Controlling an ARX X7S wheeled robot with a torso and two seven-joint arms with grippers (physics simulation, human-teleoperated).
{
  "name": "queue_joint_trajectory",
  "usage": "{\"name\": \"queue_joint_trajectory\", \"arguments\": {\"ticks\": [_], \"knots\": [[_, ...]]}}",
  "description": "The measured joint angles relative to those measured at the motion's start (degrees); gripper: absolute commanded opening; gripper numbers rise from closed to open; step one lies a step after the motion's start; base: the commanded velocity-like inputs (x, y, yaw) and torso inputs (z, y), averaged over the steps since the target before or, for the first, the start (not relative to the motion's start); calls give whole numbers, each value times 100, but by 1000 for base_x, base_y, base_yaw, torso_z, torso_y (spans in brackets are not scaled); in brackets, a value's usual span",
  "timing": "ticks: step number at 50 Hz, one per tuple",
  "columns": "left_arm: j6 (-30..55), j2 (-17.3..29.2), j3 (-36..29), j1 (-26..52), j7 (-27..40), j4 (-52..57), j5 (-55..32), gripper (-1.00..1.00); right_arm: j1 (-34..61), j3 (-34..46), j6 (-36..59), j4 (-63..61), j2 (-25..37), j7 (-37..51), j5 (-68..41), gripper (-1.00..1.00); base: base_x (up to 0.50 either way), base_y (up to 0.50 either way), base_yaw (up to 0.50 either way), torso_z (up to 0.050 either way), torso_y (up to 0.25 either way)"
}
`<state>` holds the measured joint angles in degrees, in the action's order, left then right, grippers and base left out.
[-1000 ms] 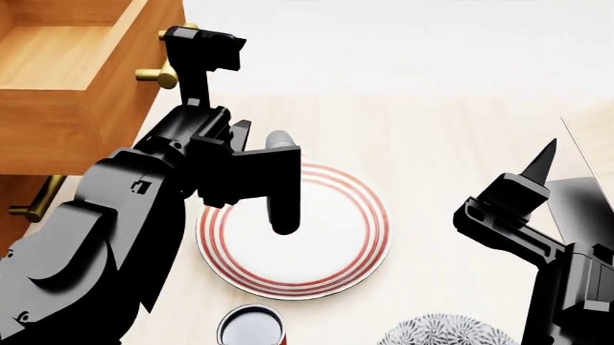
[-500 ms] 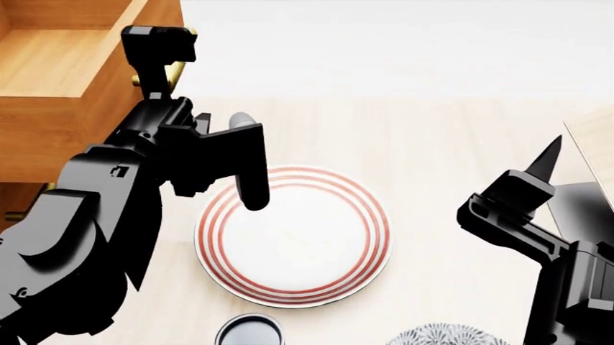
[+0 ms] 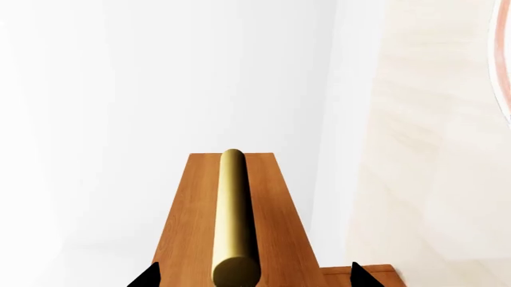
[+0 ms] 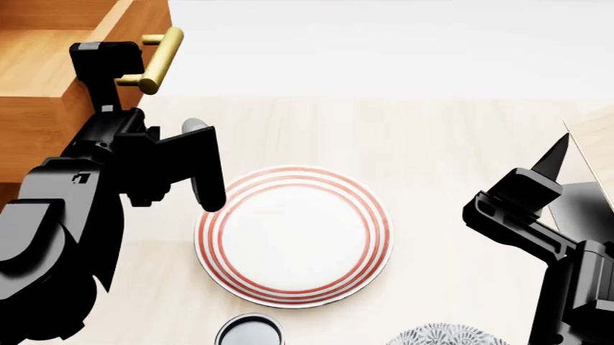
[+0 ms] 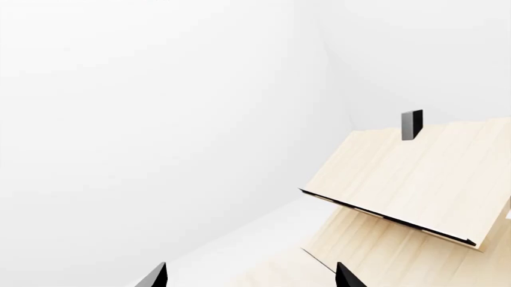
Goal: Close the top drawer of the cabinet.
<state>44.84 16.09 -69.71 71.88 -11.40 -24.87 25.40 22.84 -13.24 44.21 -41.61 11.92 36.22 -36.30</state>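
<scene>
The top drawer [image 4: 48, 68] stands pulled out of the orange-brown cabinet [image 4: 34, 133] at the far left of the head view, its lighter inside showing. Its brass bar handle [image 4: 158, 57] sticks out from the drawer front. My left gripper [image 4: 113, 72] is at that front, right beside the handle. In the left wrist view the handle [image 3: 233, 221] runs between my open left gripper's [image 3: 251, 278] fingertips, against the drawer front [image 3: 188, 233]; the jaws do not clamp it. My right gripper [image 4: 551, 162] is open and empty at the right, and shows in its wrist view [image 5: 249, 276].
A white plate with red rings [image 4: 374, 215] lies on the pale table between my arms. A dark cup [image 4: 249, 332] and a patterned object [image 4: 446, 336] sit at the near edge. A pale wooden rack [image 5: 415, 179] stands at the right [image 4: 597, 136].
My left arm has moved left and away, staying at the drawer front. The drawer front has shifted left in the view, and the brass handle now shows clear of the gripper.
</scene>
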Motion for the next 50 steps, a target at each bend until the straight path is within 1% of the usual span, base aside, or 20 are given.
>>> {"name": "queue_joint_trajectory", "arguments": {"ticks": [12, 33, 50], "knots": [[56, 185, 80, -40, 52, 31, -9, 100, -14, -3, -59, 29, 28, 15, -36, 100, 0, 0, 0, 0, 0], [291, 734, 70, -88, -122, 388, 26, 100, -53, -127, 23, -146, 92, 167, -266, 100, 0, 0, 0, 0, 0], [395, 1144, 148, -118, -201, 663, 31, 100, -59, -81, 30, -162, 134, 248, -312, 100, 0, 0, 0, 0, 0]]}}
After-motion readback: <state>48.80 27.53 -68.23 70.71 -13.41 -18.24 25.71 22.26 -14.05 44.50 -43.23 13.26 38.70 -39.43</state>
